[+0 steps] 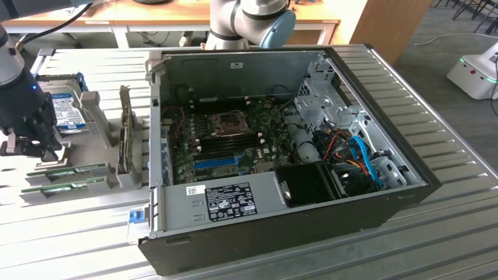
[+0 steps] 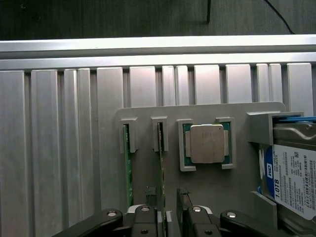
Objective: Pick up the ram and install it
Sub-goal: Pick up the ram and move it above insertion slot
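Two green ram sticks stand on edge in slots of a grey holder (image 2: 148,113). In the wrist view they are one ram (image 2: 127,168) and the other ram (image 2: 161,163). In the exterior view the rams (image 1: 69,172) lie at the exterior view's left, outside the computer case. My gripper (image 1: 35,153) hangs just above that holder. Its jaws are open, and in the wrist view the gripper (image 2: 170,215) straddles the second stick with nothing gripped. The motherboard (image 1: 233,140) with its dark memory slots lies inside the open case.
On the same holder sit a square processor (image 2: 207,143) and a blue-labelled hard drive (image 2: 291,177). A dark upright expansion card (image 1: 128,146) stands in the holder, at its edge nearest the case wall (image 1: 155,134). The table is ribbed aluminium (image 2: 49,148).
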`<action>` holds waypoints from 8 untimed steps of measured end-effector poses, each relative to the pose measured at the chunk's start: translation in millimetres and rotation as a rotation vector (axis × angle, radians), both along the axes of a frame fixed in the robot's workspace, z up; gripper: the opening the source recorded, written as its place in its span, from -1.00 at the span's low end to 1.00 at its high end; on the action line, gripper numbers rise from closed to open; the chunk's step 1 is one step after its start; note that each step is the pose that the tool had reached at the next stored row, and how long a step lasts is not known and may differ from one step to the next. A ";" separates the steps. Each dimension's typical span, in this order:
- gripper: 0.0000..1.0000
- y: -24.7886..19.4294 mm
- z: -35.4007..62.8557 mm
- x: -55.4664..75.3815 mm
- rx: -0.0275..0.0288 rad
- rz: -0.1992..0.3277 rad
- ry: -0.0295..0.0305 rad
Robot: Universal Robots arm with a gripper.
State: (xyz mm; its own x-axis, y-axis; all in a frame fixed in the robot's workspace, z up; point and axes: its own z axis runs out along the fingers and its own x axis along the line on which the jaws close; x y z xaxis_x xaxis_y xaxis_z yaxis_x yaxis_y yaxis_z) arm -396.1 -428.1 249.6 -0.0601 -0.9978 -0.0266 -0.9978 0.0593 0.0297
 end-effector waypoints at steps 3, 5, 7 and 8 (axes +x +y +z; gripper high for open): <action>-0.40 -3.0 0.1 0.0 -0.0001 0.000 0.0001; -0.40 -5.8 0.1 0.0 -0.0001 0.000 0.0001; -0.40 -8.9 0.1 0.0 -0.0001 0.000 0.0001; -0.40 -10.3 0.1 0.0 -0.0001 0.000 0.0001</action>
